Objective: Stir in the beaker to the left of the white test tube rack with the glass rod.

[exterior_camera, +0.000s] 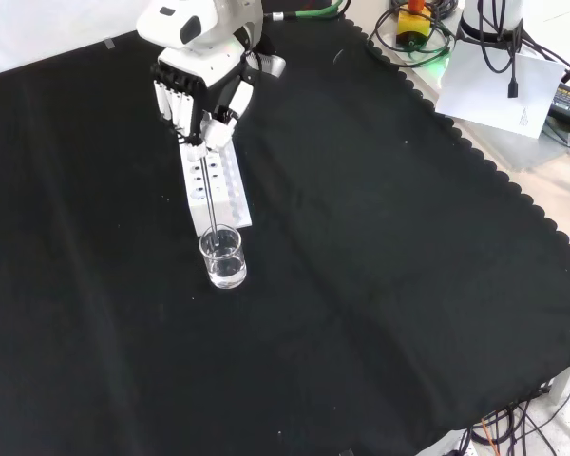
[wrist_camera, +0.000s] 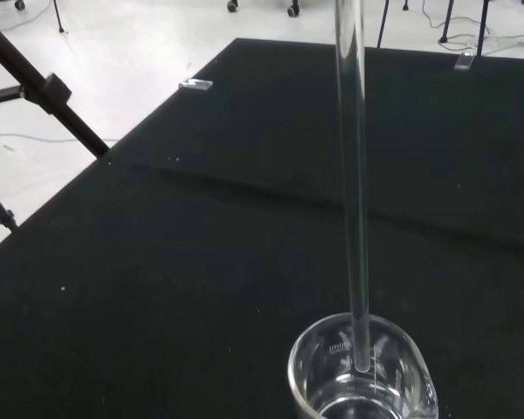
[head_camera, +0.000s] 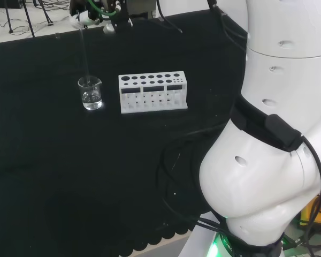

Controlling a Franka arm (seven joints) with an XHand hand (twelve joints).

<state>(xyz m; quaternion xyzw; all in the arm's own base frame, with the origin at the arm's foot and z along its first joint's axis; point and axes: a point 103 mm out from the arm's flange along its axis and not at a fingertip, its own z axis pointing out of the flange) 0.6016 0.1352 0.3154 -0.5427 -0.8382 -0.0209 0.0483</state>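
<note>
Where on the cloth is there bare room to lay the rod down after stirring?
Front view: bare cloth right of the beaker and rack, out to the scalloped edge, and left of them too. It is crowded only where the hand holds the rod over the rack and beaker.

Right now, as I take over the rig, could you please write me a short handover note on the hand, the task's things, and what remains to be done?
Hand: fingers curled round the top of the thin clear glass rod, holding it upright.
Rod: its lower end is inside the small clear glass beaker, which holds some clear liquid.
Beaker: on the black cloth, left of the white test tube rack in the head view.
Done: rod placed in the beaker.
Left: stir, then lift the rod out.
</note>
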